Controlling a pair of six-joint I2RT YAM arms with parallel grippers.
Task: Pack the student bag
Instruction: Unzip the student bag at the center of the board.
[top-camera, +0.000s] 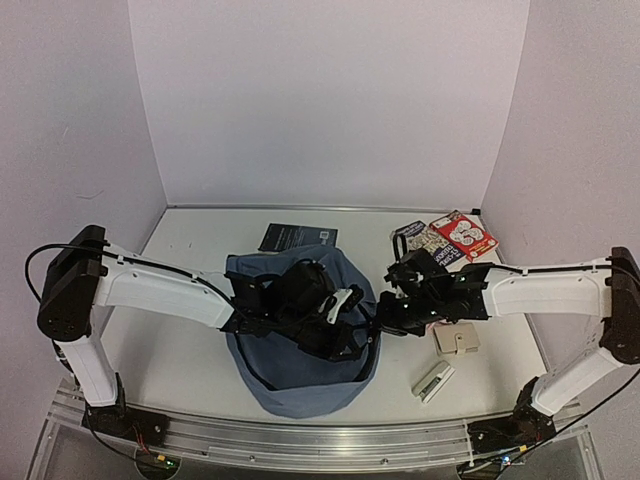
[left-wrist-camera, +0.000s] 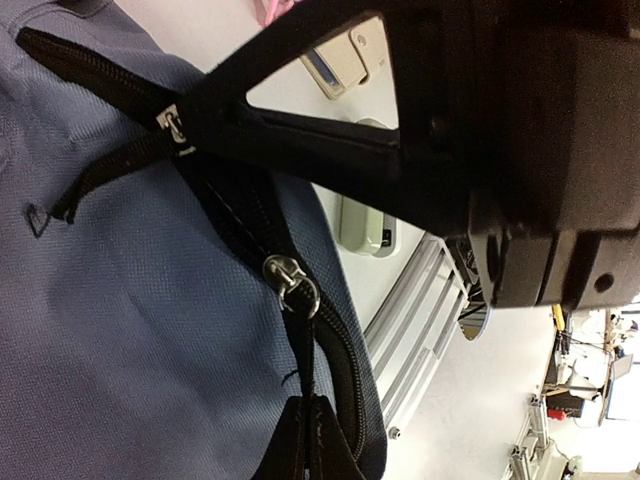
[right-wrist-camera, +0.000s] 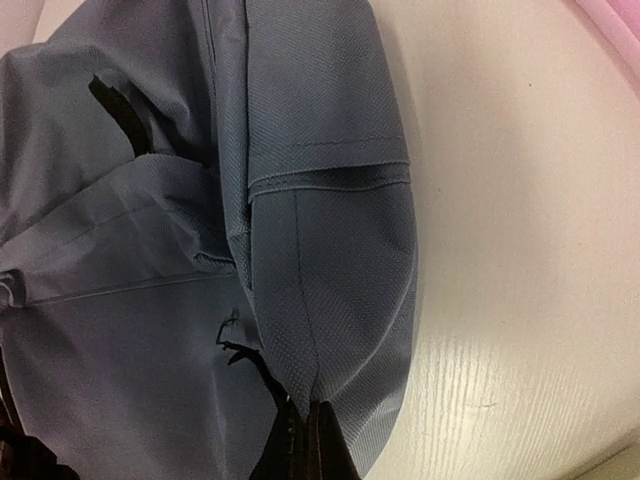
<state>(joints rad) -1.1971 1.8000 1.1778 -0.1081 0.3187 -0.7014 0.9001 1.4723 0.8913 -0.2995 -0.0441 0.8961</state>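
Top external view puts the student bag (top-camera: 300, 385) flat in the middle of the counter (top-camera: 185, 245), right between your two arms. Your left fingers (left-wrist-camera: 293, 447) are pressed together on its black zipper band (left-wrist-camera: 262, 215), and your right fingers (right-wrist-camera: 283, 452) pinch the blue fabric edge. That two-sided grip looks meant to work the zipper for packing.

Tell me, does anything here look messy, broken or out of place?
Nothing looks spilled or broken. The blue backpack lies slumped and crumpled on the table, and a dark booklet pokes out from behind its far edge, partly covered.
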